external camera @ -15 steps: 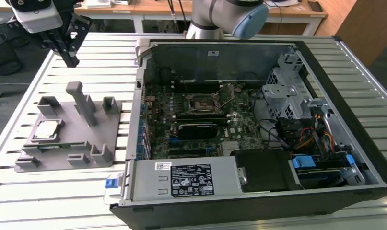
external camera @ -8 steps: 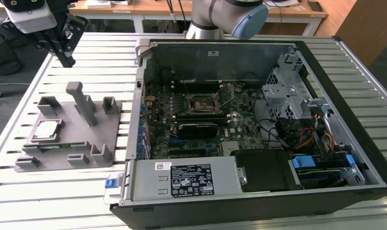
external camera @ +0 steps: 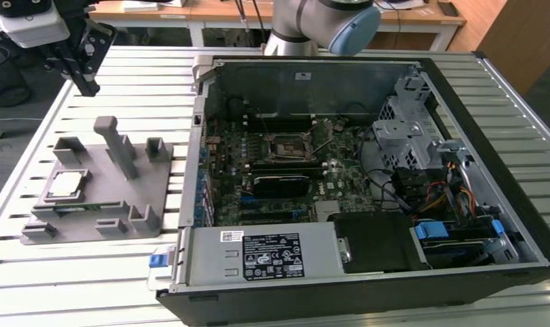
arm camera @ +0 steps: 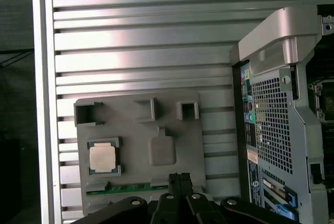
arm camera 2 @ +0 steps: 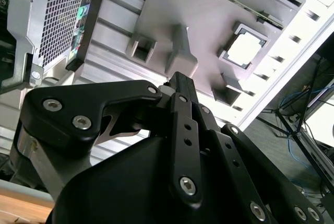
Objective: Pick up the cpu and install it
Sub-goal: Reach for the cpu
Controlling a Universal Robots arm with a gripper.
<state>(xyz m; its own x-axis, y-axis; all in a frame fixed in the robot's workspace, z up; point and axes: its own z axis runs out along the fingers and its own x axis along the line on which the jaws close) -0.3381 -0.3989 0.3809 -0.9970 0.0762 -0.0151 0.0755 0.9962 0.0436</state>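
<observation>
The cpu (external camera: 67,184) is a small silvery square chip lying flat in a recess of the grey fixture (external camera: 120,204) on the slatted table, at the exterior view's left. It also lies in plain sight in both wrist views, cpu (arm camera: 102,157) and cpu (arm camera 2: 244,50). My gripper (external camera: 87,85) hangs high above the table beyond the fixture's far end, well clear of the chip. Its black fingers (arm camera: 180,178) are pressed together with nothing between them; the same shut tips show as fingers (arm camera 2: 178,80). The motherboard's socket (external camera: 288,145) sits inside the open computer case (external camera: 520,225).
The fixture carries a tall post (external camera: 116,146) and several raised blocks around the chip. A green board strip (arm camera: 130,187) lies along one fixture edge. The case wall (external camera: 200,136) stands between fixture and motherboard. Drive cages and cables (external camera: 420,170) crowd the case's right side.
</observation>
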